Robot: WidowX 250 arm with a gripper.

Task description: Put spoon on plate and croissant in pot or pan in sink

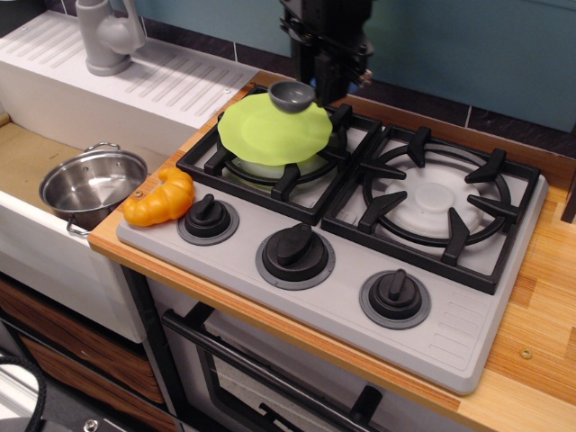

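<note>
Overhead, fingers (322, 83) grip spoon (291, 96) above plate's (265, 135) far rim; no writing legible.

Setting is a toy kitchen mock-up. Evidence: a grey 2-burner stove top (360, 243) with black grates and 3 knobs, set in a wooden counter (531, 360); an oven door (270, 378) below; a white sink (36, 225) with ribbed drainboard and grey faucet (108, 36); dark tiled backsplash (504, 117) under a teal wall.
</note>
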